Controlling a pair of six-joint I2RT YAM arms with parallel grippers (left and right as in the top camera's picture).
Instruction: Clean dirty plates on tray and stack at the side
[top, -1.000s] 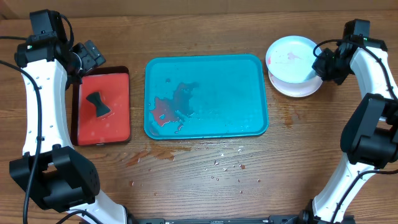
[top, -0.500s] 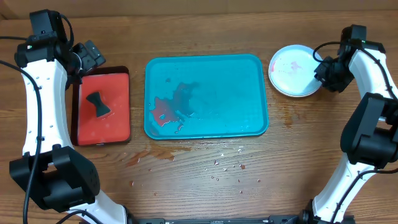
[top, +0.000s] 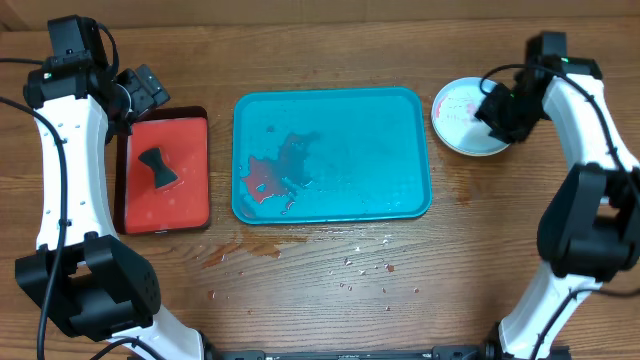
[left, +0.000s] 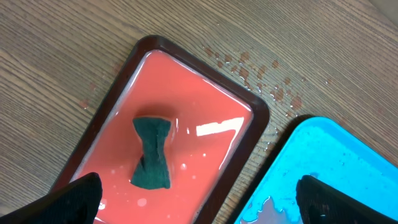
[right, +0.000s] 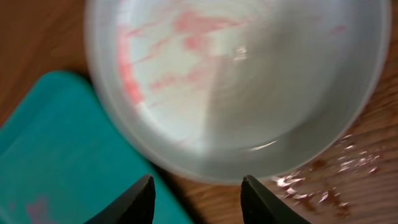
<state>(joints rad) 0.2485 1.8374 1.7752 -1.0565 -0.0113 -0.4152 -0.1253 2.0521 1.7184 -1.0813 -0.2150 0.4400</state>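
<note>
Overhead, droplet-spattered wooden table, smeared tray, left claw released, right claw released above stained plate

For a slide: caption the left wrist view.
Open left gripper over dark bow-shaped object in red tray, teal tray beside.

The tray is occupying the middle of the counter, its raised rim blocking low sideways passes. Narrow strips of bare wood are separating it from the red tray on the left and the plates on the right. The right end effector is covering the plates' right edge. The front of the counter is carrying only scattered droplets.
</note>
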